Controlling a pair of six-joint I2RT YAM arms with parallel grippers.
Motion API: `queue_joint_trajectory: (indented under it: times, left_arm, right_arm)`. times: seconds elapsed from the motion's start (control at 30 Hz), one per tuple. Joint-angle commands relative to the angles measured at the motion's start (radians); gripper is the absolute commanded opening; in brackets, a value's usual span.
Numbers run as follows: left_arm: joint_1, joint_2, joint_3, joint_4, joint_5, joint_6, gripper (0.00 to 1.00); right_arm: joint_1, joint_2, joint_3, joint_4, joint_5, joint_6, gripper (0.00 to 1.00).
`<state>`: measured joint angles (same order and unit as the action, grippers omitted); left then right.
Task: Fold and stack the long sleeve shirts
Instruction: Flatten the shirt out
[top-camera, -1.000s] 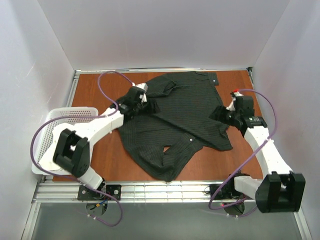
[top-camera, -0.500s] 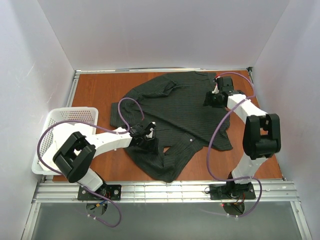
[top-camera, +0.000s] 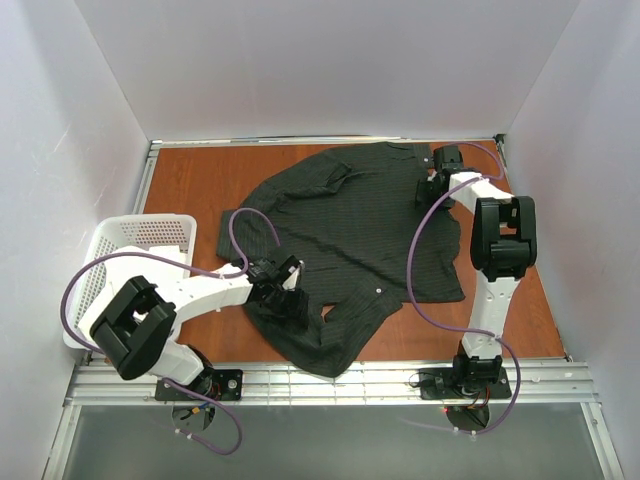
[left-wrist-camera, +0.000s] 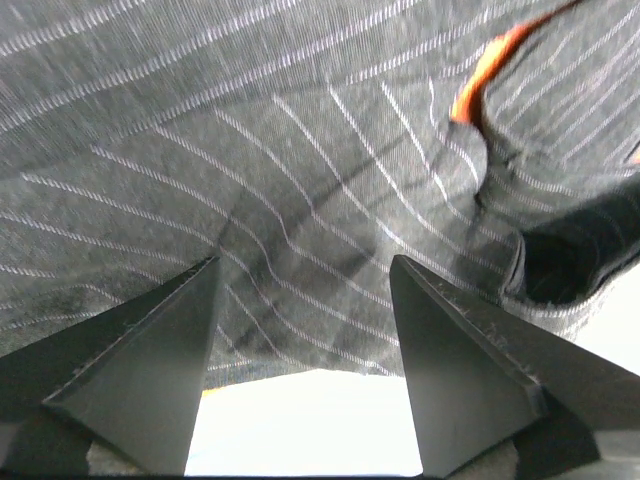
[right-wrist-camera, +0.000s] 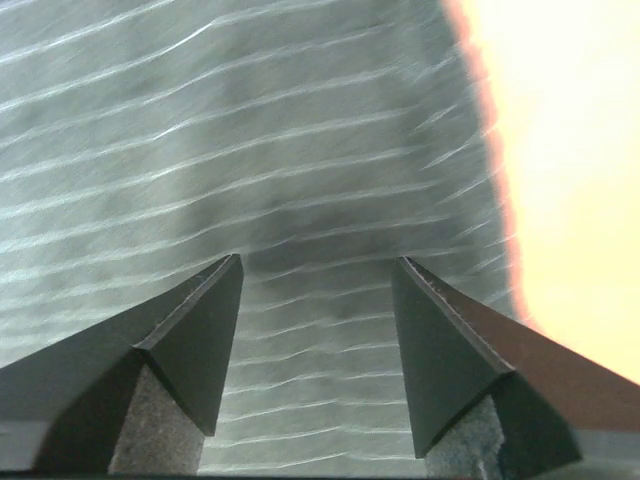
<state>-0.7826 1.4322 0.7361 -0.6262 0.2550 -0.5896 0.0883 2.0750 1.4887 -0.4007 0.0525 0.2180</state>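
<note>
- shirt (top-camera: 350, 230) lies over the table's (top-camera: 190, 190) middle and right
- basket (top-camera: 110, 232) sits at the left edge, beside it
- left gripper (top-camera: 290, 283) on the shirt's near-left part, right gripper (top-camera: 428, 190) far right

Matt pinstriped woven cloth shirt (top-camera: 350, 230); smooth reddish wooden table (top-camera: 190, 180)

White basket (top-camera: 150, 232), left edge of table (top-camera: 190, 185)

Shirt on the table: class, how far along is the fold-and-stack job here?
Done: nothing; the shirt lies spread and rumpled, unfolded. In hand: left arm's fingers open over its near-left part, right arm's fingers open at its far-right edge. Left: all folding, then stacking.
</note>
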Motion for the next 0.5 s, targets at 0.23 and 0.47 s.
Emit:
queue_joint_trajectory:
  times: [0.23,0.47]
  left_arm:
    - [0.002,-0.142,0.118,-0.083,-0.045,0.022,0.74]
    - [0.15,-0.131,0.16,0.04,-0.079,0.065,0.8]
  right_arm:
    - [-0.079,-0.31,-0.035,-0.193,0.084,0.041,0.63]
    - [-0.252,-0.647,-0.503,-0.182,-0.015,0.115,0.57]
